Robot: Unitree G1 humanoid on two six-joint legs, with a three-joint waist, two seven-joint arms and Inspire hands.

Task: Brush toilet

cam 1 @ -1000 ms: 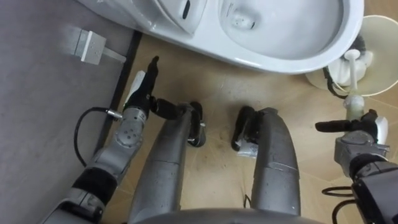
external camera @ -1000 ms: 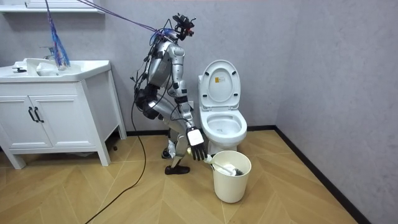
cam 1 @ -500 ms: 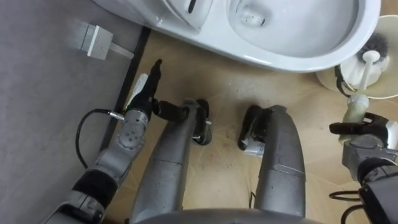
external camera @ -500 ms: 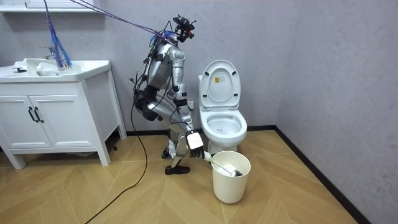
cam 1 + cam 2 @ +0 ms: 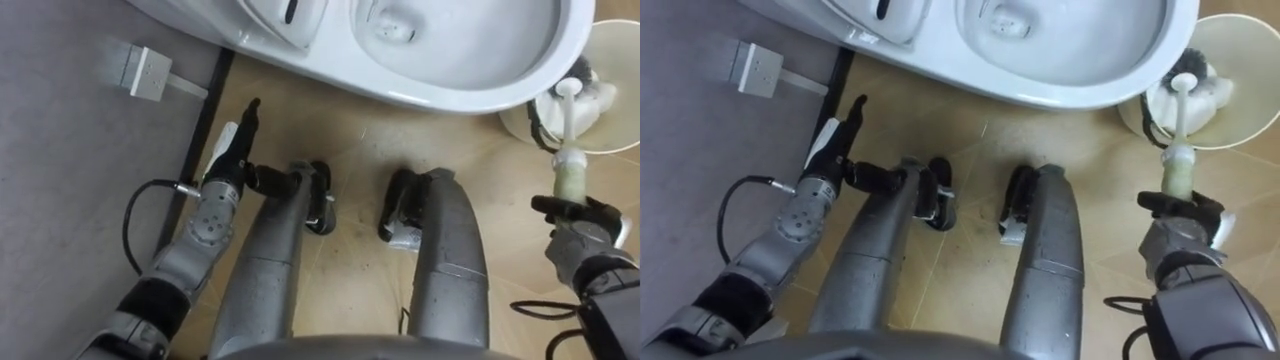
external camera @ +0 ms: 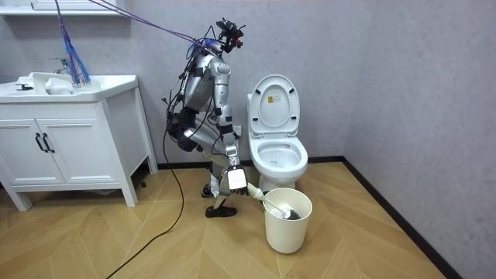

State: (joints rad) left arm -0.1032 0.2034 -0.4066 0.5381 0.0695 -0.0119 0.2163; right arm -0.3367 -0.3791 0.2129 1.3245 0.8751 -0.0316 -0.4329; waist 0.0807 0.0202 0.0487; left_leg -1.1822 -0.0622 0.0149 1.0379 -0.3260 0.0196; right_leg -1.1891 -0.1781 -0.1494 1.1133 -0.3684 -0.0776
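A bathroom, plain and domestic.
A white toilet (image 6: 277, 143) with its lid raised stands against a grey wall (image 6: 403, 93). Beside it, a washbasin (image 6: 46, 84) with a tap (image 6: 60, 63) sits on a white vanity cabinet (image 6: 70, 151). A cream bucket (image 6: 288, 229) holding a toilet brush (image 6: 282, 208) stands on the herringbone wood floor (image 6: 155, 244).

The right hand (image 5: 1185, 212) hides the end of the brush (image 5: 1179, 165)

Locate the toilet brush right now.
At the eye views' right edge: the brush stands with its head in the bucket beside the toilet, its handle gripped by the right hand.
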